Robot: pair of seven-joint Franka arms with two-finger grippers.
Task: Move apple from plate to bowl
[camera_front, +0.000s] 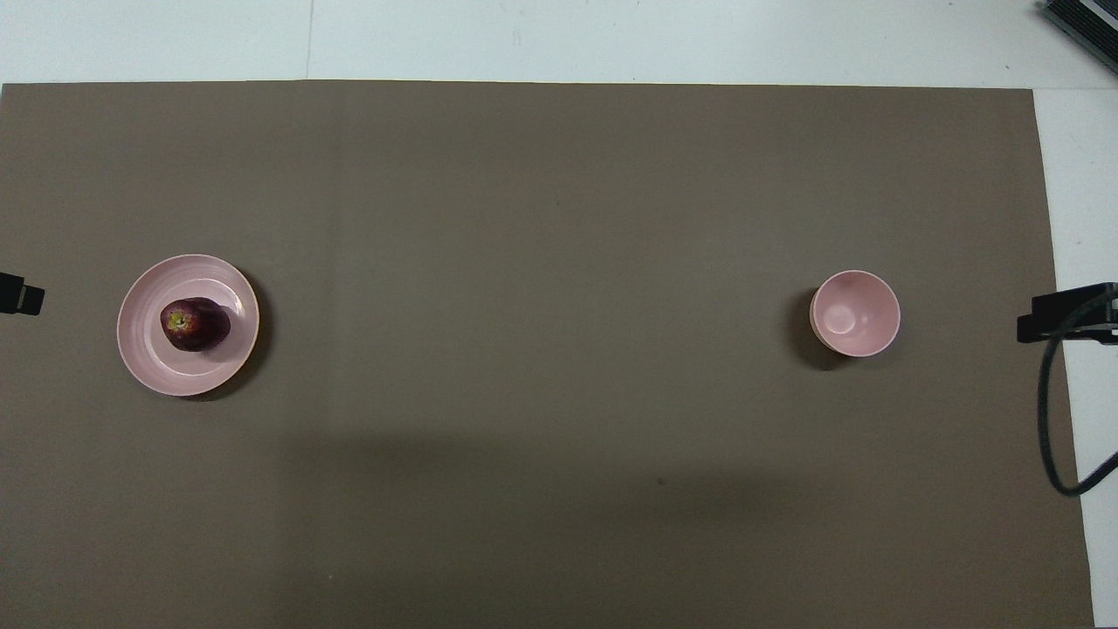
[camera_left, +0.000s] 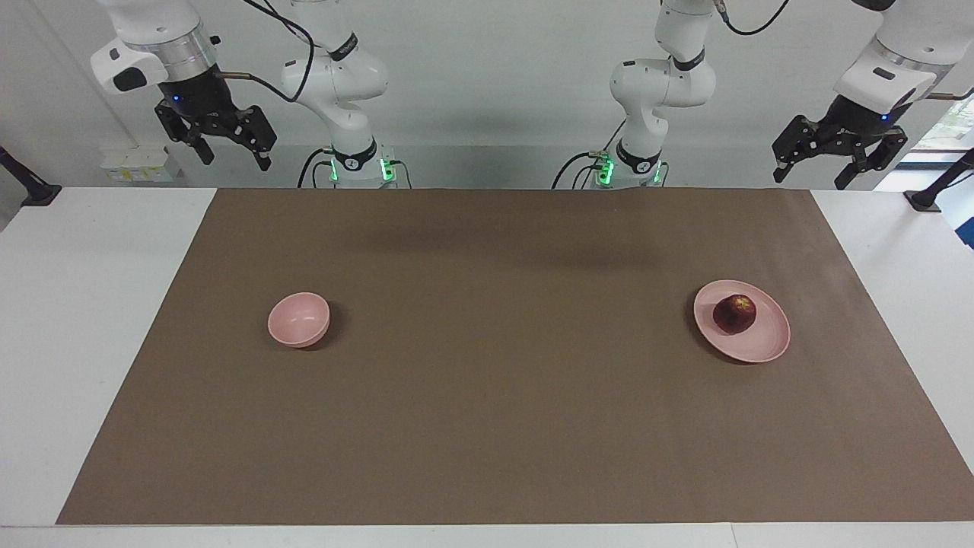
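A robotics laboratory is shown rather than a home or kitchen. Two white arm bases (camera_left: pixel 346 164) with green indicator lights are bolted at the edge of a plain white table (camera_left: pixel 91 320), which is covered by a brown paper sheet (camera_left: pixel 487 426), and black cables (camera_left: pixel 281 46) are looped from the arms before a bare white wall (camera_left: pixel 487 91). Black clamp mounts (camera_left: pixel 30 186) are fixed at the table's ends.
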